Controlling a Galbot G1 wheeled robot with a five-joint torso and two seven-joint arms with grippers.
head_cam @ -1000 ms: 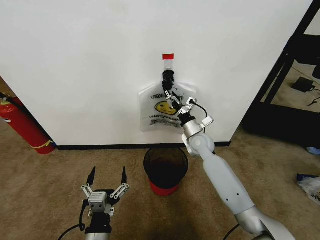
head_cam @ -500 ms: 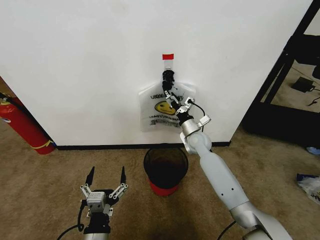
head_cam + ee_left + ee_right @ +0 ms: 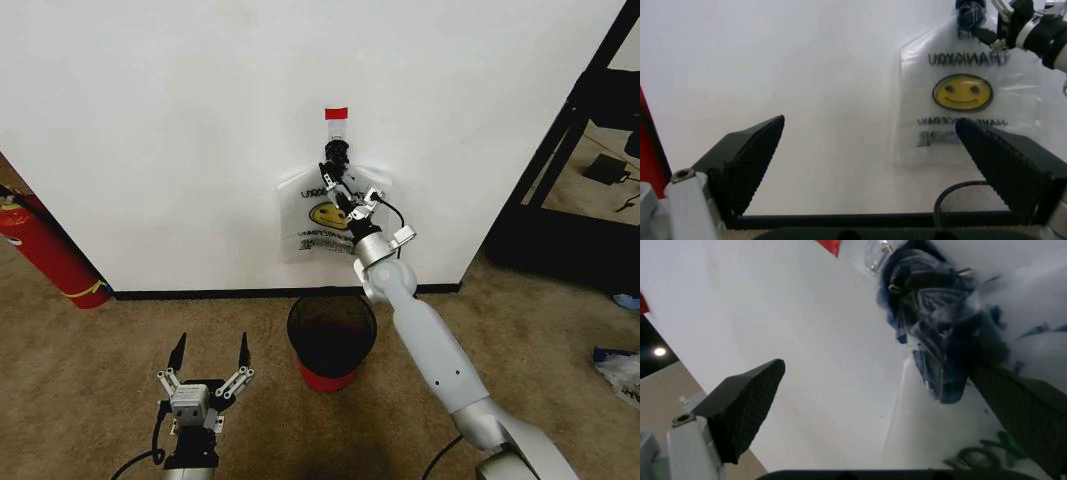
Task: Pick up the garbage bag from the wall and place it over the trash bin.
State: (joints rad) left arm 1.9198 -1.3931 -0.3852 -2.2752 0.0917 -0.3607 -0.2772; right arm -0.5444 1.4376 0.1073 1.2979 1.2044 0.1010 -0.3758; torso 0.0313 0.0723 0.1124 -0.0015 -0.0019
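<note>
The bag (image 3: 313,215) hangs flat against the wall (image 3: 160,130), its bunched blue-patched top caught on a clear hook (image 3: 334,154) just below a strip of red tape (image 3: 336,113). The right gripper (image 3: 342,192) reaches up to the bag's top, just under the hook, its 2 fingers spread apart with the bunched plastic between them but not pinched. Below the bag, the bin (image 3: 331,338) stands on the carpet near the black baseboard (image 3: 200,294). The left gripper (image 3: 210,357) waits low and near, left of the bin, fingers spread wide and holding nothing. A red fire extinguisher (image 3: 45,248) leans at the far left by the wall.
</note>
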